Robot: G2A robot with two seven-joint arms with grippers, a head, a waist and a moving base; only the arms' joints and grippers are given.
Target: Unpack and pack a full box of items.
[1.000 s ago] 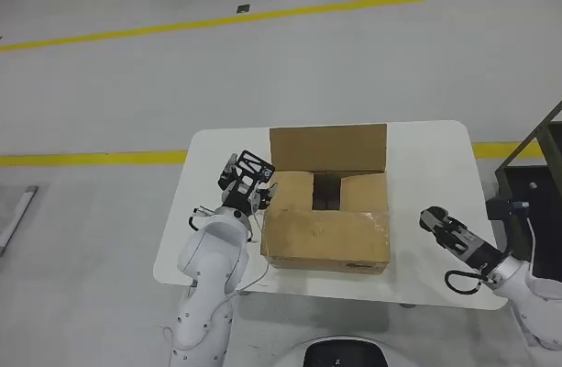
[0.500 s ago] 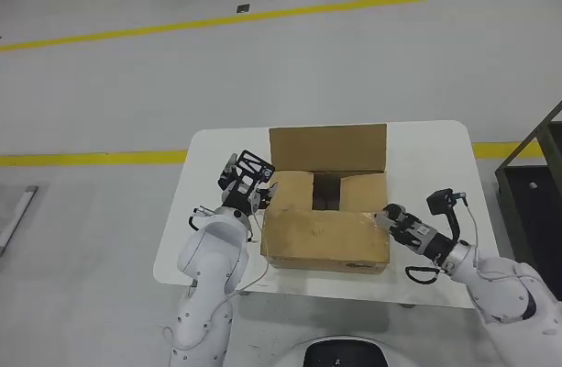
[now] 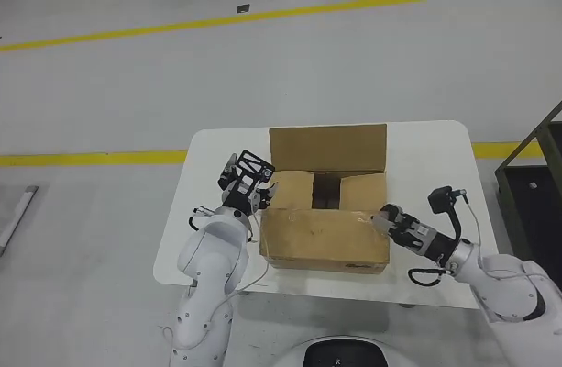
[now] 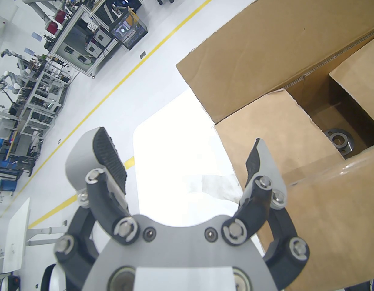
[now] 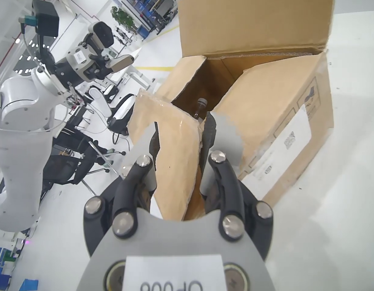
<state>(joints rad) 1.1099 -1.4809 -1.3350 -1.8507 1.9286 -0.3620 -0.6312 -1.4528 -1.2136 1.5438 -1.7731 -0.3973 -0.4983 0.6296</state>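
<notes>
The box (image 3: 326,240) sits mid-table with its far flap up. The right arm just swung in from the table's edge, so the right gripper (image 5: 182,124) is now around the near flap (image 5: 175,158) corner. Can't tell if it's got a grip yet. Looks like flap-opening, so unpacking has barely started. The left gripper (image 4: 178,137) hasn't budged and hangs spread wide beside the box. Grey floor (image 3: 170,83) with yellow lines, white table (image 3: 427,147).

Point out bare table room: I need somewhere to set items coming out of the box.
Widest bare patch: the table right of the cardboard box, up to the far right corner. A smaller patch lies at the far left corner. Crowded: the left gripper by the box's left wall, the right gripper around the near flap.
</notes>
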